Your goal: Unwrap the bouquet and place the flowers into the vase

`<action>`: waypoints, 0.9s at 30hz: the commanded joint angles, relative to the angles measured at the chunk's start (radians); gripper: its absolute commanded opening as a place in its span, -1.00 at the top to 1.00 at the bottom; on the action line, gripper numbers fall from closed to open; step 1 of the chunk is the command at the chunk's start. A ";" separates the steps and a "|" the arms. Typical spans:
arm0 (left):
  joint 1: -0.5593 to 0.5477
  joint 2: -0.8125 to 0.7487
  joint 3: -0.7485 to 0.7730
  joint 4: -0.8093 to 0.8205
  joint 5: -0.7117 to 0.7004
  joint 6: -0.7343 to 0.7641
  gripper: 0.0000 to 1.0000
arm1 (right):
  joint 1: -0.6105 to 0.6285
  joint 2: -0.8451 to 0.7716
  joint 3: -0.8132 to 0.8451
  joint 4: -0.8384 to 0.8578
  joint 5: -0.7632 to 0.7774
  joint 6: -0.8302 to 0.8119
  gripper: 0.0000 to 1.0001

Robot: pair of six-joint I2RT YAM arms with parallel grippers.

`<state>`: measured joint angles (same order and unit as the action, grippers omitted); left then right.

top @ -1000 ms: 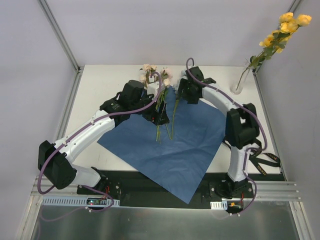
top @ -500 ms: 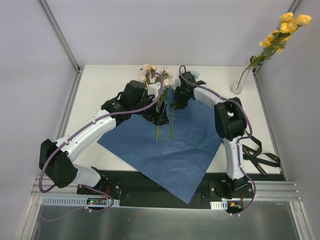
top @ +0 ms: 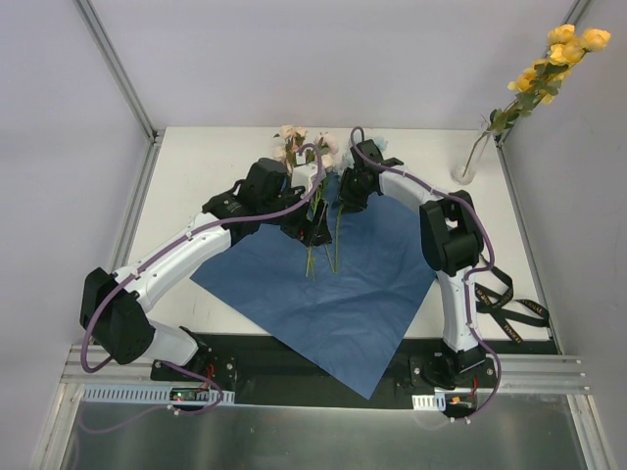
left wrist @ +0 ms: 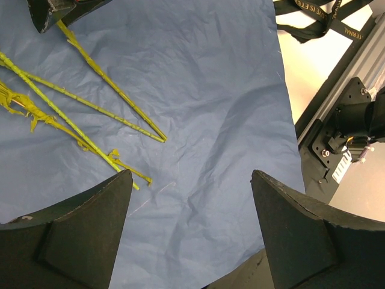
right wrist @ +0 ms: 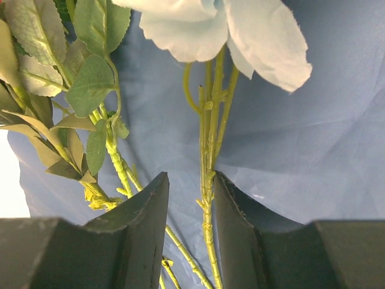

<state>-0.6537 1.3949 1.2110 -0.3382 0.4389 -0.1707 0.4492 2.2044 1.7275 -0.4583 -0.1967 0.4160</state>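
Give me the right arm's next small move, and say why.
Probably close the right gripper snugly on the pale-blue flower's stem before any lift. The stem runs between the jaws and lies against one of them, but a gap shows on its other side, so the hold looks unsure. The flower lies flat on the blue paper.

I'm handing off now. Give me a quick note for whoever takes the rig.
Left tool: open, over the paper by the stem ends.
Right tool: jaws narrowed around the pale-blue flower stem; firm grip unclear.
Done: unwrapped, ribbon off, yellow spray in the vase.
Left: move the pale-blue flower and the pink and cream flowers to the vase.
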 commanded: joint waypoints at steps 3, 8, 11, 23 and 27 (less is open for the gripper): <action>-0.001 0.015 -0.001 0.008 0.027 0.004 -0.55 | 0.002 -0.002 0.001 0.013 0.002 -0.019 0.28; 0.000 0.023 0.010 0.008 0.057 -0.010 -0.47 | 0.002 0.008 0.001 0.030 -0.007 -0.022 0.42; 0.002 0.030 0.012 0.018 0.084 -0.033 -0.41 | 0.002 0.014 0.004 0.041 -0.009 -0.026 0.44; 0.097 0.214 0.166 0.034 0.098 -0.299 -0.26 | -0.027 -0.124 -0.153 0.030 -0.049 -0.060 -0.02; 0.115 0.347 0.275 0.018 0.077 -0.314 -0.23 | -0.075 -0.338 -0.327 0.020 -0.024 -0.075 -0.12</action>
<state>-0.5560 1.6352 1.3884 -0.3206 0.5209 -0.4095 0.4240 2.0895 1.5166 -0.3954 -0.2375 0.3698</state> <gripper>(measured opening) 0.624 0.549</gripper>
